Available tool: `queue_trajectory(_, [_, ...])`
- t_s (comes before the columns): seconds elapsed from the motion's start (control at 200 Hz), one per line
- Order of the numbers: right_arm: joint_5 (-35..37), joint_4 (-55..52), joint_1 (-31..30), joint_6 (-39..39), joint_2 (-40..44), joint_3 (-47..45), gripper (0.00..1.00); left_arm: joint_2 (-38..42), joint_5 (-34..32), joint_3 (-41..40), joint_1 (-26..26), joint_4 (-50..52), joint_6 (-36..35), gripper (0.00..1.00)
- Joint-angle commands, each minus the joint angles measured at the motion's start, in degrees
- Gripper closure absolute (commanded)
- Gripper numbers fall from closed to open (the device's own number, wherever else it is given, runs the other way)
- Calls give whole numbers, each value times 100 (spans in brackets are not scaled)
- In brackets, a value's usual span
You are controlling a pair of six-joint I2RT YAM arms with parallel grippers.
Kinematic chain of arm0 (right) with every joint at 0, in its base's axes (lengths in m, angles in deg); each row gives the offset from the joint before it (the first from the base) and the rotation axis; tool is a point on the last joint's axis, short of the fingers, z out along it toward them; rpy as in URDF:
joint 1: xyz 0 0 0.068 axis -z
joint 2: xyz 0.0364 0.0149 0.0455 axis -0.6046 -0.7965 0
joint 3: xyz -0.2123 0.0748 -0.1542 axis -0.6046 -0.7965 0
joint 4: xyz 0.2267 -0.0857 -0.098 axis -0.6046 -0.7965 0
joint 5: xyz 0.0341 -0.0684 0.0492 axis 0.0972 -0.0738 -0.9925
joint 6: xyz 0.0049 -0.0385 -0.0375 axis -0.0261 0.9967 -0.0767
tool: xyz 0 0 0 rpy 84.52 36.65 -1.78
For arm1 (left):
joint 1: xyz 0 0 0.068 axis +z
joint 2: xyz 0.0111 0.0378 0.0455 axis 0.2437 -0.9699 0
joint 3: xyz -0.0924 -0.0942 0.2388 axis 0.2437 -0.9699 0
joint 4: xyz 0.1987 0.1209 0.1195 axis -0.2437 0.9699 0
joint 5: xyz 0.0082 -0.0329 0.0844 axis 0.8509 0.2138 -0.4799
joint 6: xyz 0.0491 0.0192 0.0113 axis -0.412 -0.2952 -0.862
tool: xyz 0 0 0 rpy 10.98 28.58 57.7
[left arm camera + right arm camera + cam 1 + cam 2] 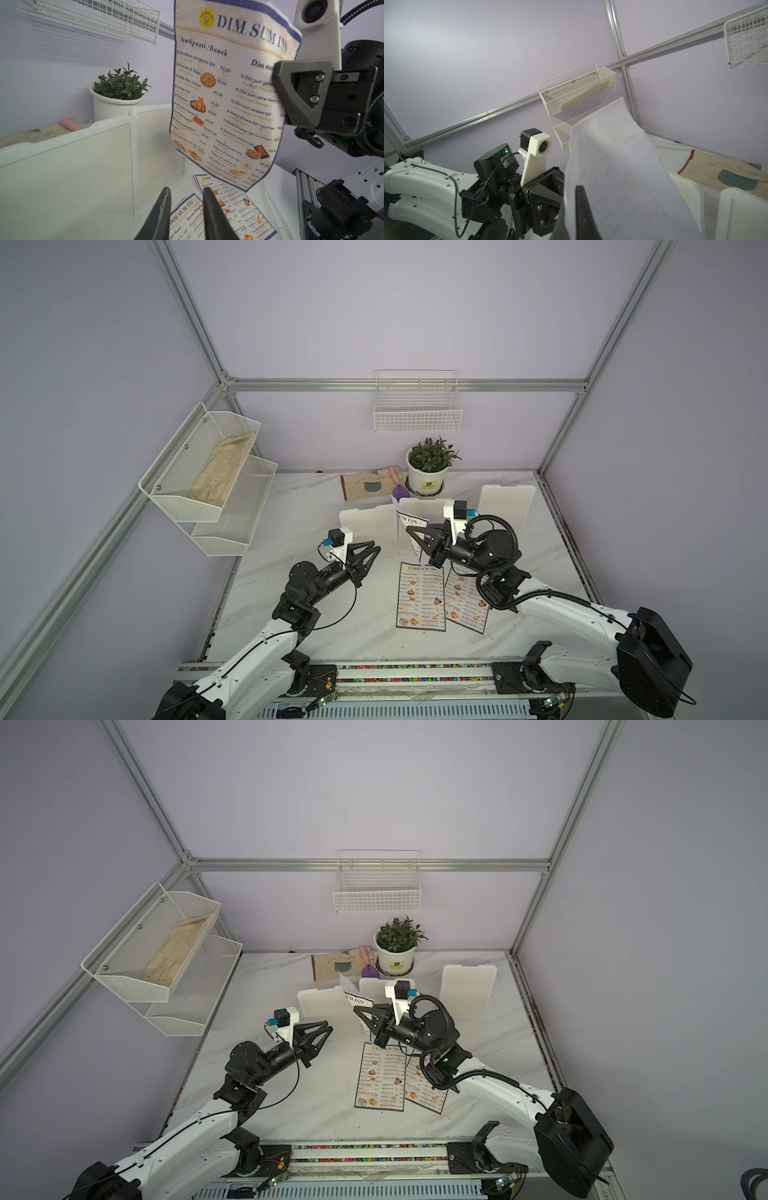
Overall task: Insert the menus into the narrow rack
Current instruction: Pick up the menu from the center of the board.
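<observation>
Insertion approach: one menu (218, 93) is pinched upright at its edge by the right hand (412, 533), beside the white rack panels (368, 524); two menus (420, 595) are seen flat on the desk (345, 635). The left hand (375, 549) is slightly spread, empty. Next, the sheet's lower edge must be aligned with a narrow gap between panels.

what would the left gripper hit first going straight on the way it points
Most likely the lower part of the dark-bordered paper menu hanging from the right gripper: the open jaws of the left gripper aim at it. A panel of the white plastic rack stands beside that line, so I'm not certain.
</observation>
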Motion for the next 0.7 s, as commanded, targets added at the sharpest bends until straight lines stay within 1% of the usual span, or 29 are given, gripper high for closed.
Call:
queue_trajectory(0.0, [-510, -183, 33, 62, -120, 422, 100, -57, -86, 511, 145, -77, -164, 66])
queue_trajectory(0.085, [-998, -712, 31, 396, -154, 739, 100, -74, 155, 573, 371, -190, -100, 64])
queue_trajectory(0.2, [-1575, -1205, 31, 876, -98, 916, 100, -101, 832, 498, 750, -637, 110, 60])
queue_trajectory(0.3, [-1936, -1629, 31, 1345, 115, 897, 100, -114, 1260, 264, 949, -1256, 236, 52])
queue_trajectory(0.36, [-2049, -1750, 31, 1491, 277, 836, 100, -100, 1472, 165, 989, -1459, 179, 50])
queue_trajectory(0.455, [-1942, -1782, 31, 1549, 556, 679, 100, -48, 1720, -42, 986, -1774, 123, 47])
queue_trajectory(0.57, [-1975, -1670, 31, 1433, 603, 613, 100, -84, 2079, -243, 987, -2316, 204, 44])
queue_trajectory(0.695, [-2175, -1366, 31, 1213, 514, 630, 100, -175, 2100, -265, 982, -2400, 224, 42])
